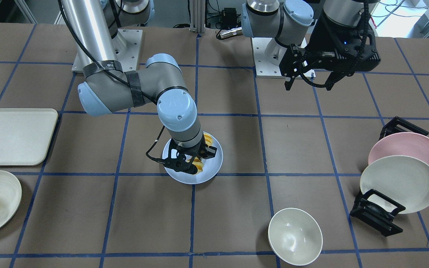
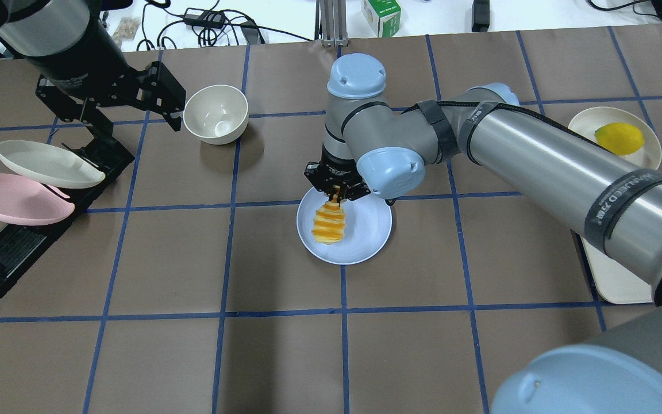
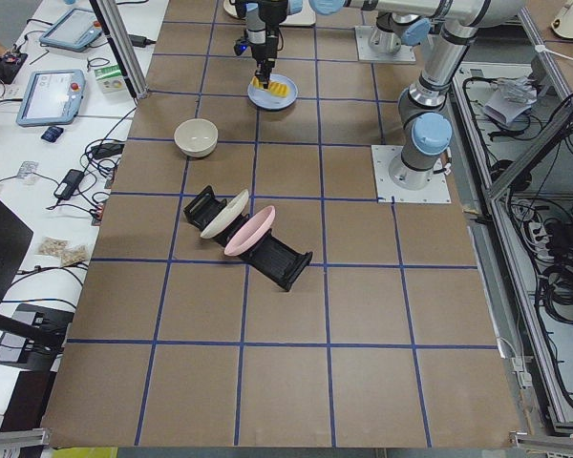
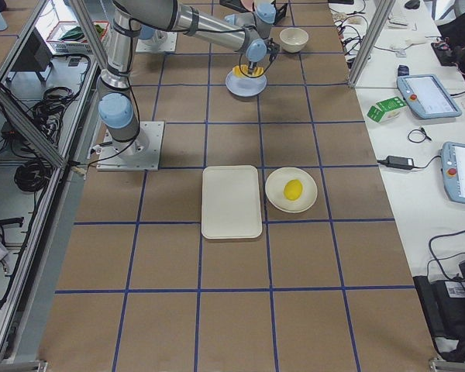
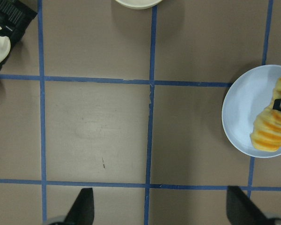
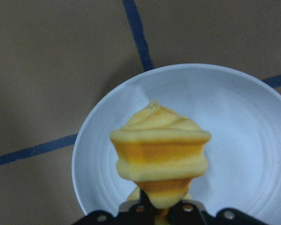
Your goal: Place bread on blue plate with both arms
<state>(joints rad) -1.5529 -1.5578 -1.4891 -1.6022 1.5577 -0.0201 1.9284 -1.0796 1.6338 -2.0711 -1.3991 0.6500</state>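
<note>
The bread (image 2: pixel 329 221) is a ridged golden-orange loaf over the blue plate (image 2: pixel 368 233) at the table's middle. My right gripper (image 2: pixel 337 194) is shut on the loaf's middle, and the loaf slants down toward the plate. I cannot tell whether its lower end touches. The right wrist view shows the bread (image 6: pixel 161 154) end-on above the blue plate (image 6: pixel 243 140). My left gripper (image 2: pixel 169 103) is open and empty. It hovers above the table near the white bowl, well left of the plate. In the left wrist view its fingers (image 5: pixel 82 208) frame bare table, with the plate (image 5: pixel 239 117) at the right edge.
A white bowl (image 2: pixel 216 114) stands beside my left gripper. A black rack (image 2: pixel 15 241) holds a cream plate (image 2: pixel 43 164) and a pink plate (image 2: pixel 9 198). A cream tray (image 1: pixel 13 136) and a cream plate with a yellow fruit (image 2: pixel 619 138) lie on the right arm's side.
</note>
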